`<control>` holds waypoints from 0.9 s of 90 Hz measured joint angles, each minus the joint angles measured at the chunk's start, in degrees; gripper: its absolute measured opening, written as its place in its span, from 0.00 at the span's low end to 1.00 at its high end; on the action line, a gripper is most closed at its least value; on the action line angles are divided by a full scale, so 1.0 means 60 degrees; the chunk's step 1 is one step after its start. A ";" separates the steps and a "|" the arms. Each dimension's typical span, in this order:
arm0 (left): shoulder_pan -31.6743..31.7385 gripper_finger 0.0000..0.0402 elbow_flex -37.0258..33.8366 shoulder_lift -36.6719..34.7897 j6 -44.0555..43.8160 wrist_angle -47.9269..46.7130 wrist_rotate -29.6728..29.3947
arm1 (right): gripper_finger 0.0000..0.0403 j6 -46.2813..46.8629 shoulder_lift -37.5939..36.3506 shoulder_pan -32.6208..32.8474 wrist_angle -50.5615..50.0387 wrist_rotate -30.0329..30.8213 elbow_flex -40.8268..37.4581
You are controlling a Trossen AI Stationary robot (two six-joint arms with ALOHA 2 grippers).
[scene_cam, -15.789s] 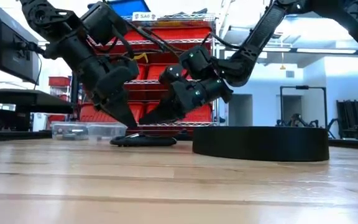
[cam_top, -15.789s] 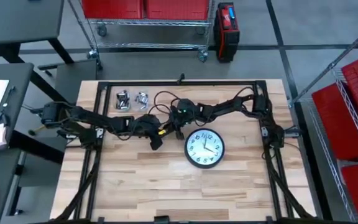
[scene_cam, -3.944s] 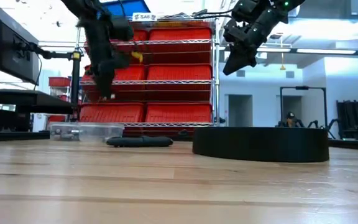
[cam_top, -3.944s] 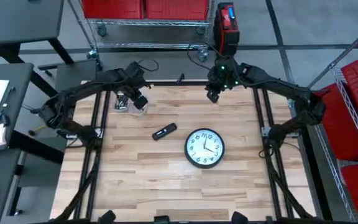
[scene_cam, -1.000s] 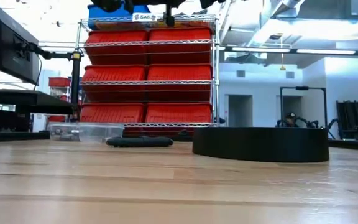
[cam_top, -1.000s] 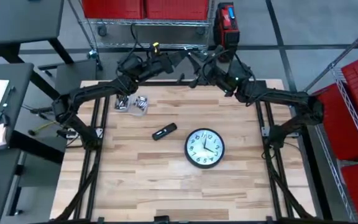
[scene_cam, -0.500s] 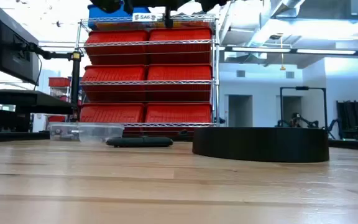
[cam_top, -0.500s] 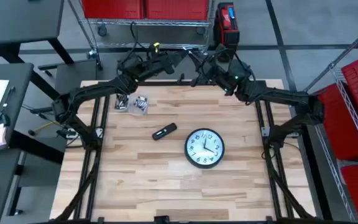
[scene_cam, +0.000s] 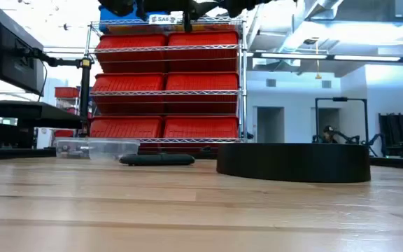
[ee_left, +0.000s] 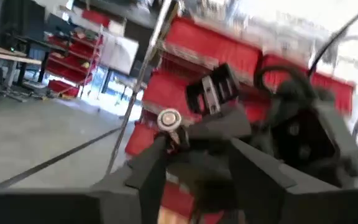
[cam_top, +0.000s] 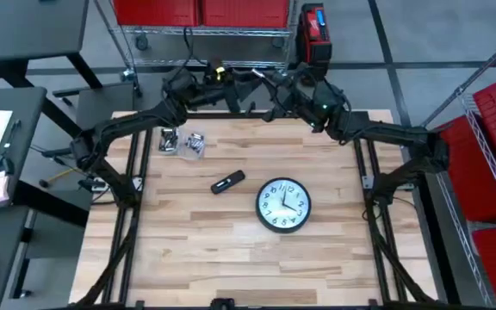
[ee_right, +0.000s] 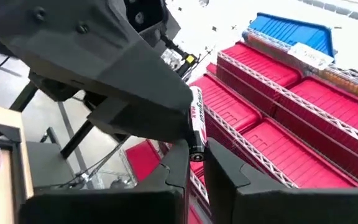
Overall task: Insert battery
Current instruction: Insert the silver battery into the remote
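Wooden table (cam_top: 231, 258), red bin shelving (scene_cam: 166, 84) behind its far edge.

- Right gripper (ee_right: 196, 163): raised above the far edge; fingers (ee_right: 176, 168) nearly together, pinched on the lower end of the battery (ee_right: 196, 121).
- Battery: upright, white and red, label too small to read; in mid-air, not in the remote.
- Left gripper (ee_left: 197, 149): nose to nose with the right one; fingers (ee_left: 146, 174) stand apart, one tip beside the battery's end. Blurred, so contact cannot be told.
- From above, the two grippers meet as one dark mass and the battery is a small white streak between them. At table level, both are cut off by the frame's upper edge.
- Remote (cam_top: 227, 182): lying mid-table, well apart from both grippers; its battery bay cannot be made out.
- Clock (cam_top: 283, 205): face up, near the remote.
- Two clear tubs (cam_top: 183, 142): far left corner, contents unclear.
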 joint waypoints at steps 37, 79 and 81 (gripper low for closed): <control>0.0352 0.43 -0.0014 -0.2439 0.4409 -0.9237 -0.1358 | 0.04 0.2073 -0.0007 -0.0346 -0.2018 -0.2014 0.0015; -0.1618 0.43 -0.2250 -0.3511 0.1109 -1.3085 -0.3102 | 0.04 0.4297 0.1468 -0.0945 -0.4443 -0.6565 0.0011; -0.1812 0.43 -0.2496 -0.3596 0.0950 -1.2889 -0.3214 | 0.04 0.4300 0.1619 -0.0882 -0.4430 -0.6679 0.0011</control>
